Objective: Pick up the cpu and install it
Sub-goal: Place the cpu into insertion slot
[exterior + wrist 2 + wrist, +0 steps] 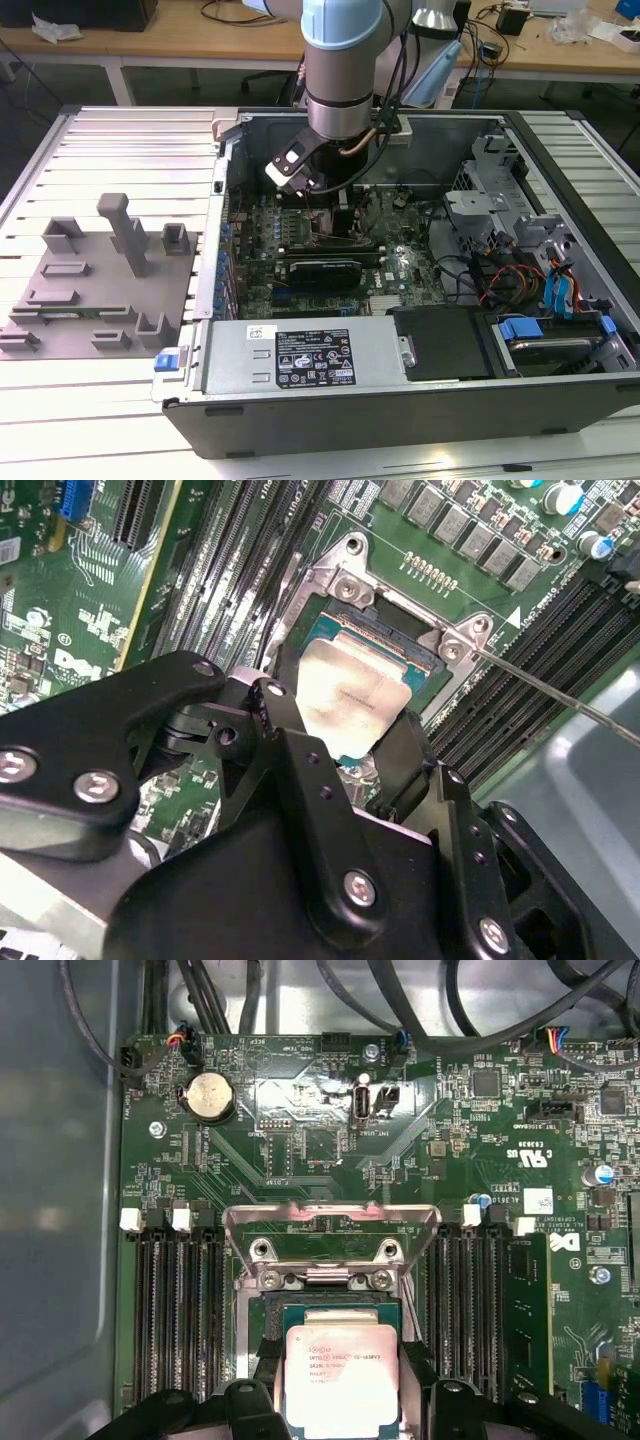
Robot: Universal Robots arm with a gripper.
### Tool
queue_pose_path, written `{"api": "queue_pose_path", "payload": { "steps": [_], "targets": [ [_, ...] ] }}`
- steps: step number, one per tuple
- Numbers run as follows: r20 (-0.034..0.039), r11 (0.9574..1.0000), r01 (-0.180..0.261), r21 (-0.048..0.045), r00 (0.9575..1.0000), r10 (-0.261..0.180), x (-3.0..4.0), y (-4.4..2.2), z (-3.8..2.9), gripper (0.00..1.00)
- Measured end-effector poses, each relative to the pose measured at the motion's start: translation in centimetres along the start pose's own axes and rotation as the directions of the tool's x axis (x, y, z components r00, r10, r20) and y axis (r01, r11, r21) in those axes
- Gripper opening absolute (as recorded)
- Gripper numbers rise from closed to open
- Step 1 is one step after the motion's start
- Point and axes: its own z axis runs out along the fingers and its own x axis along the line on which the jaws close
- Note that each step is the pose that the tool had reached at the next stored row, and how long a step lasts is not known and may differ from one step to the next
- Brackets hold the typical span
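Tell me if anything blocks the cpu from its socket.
Nothing visible does. The gripper holds the cpu right at the open socket, and the socket's metal frame stands raised, clear of it. Whether the cpu is seated cannot be told.

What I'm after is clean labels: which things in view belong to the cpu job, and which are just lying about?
Belongs to the job:
- cpu
- gripper, shut on the cpu
- socket under the cpu
- raised metal frame of the socket

Just lying about:
- grey fixture plate
- coin battery
- memory stick
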Motion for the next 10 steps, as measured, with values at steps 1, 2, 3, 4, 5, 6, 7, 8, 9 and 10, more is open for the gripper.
{"api": "queue_pose_path", "payload": {
  "steps": [1, 2, 3, 4, 5, 6, 7, 8, 9, 10],
  "targets": [
    [-0.0007, 1.0000, 0.000, 0.0000, 1.0000, 0.000, 0.06, -0.01, 0.02, 0.54],
    [-0.0023, 1.0000, 0.000, -0.0001, 1.0000, 0.000, 0.22, -0.01, 0.08, 0.54],
    [-0.0026, 1.0000, 0.000, -0.0002, 1.0000, 0.000, 0.26, -0.01, 0.14, 0.54],
    [-0.0026, 1.0000, 0.000, 0.0001, 1.0000, 0.000, 0.30, -0.01, 0.19, 0.54],
    [-0.0025, 1.0000, 0.000, 0.0004, 1.0000, 0.000, 0.35, -0.02, 0.30, 0.54],
    [-0.0026, 1.0000, 0.000, 0.0006, 1.0000, 0.000, 0.38, -0.03, 0.37, 0.54],
    [-0.0025, 1.0000, 0.000, 0.0009, 1.0000, 0.000, 0.42, -0.04, 0.46, 0.54],
    [-0.0025, 1.0000, 0.000, 0.0011, 1.0000, 0.000, 0.45, -0.04, 0.52, 0.54],
    [-0.0026, 1.0000, 0.000, 0.0013, 1.0000, 0.000, 0.48, -0.05, 0.57, 0.54],
    [-0.0026, 1.0000, 0.000, 0.0014, 1.0000, 0.000, 0.51, -0.04, 0.62, 0.54]
  ]
}}
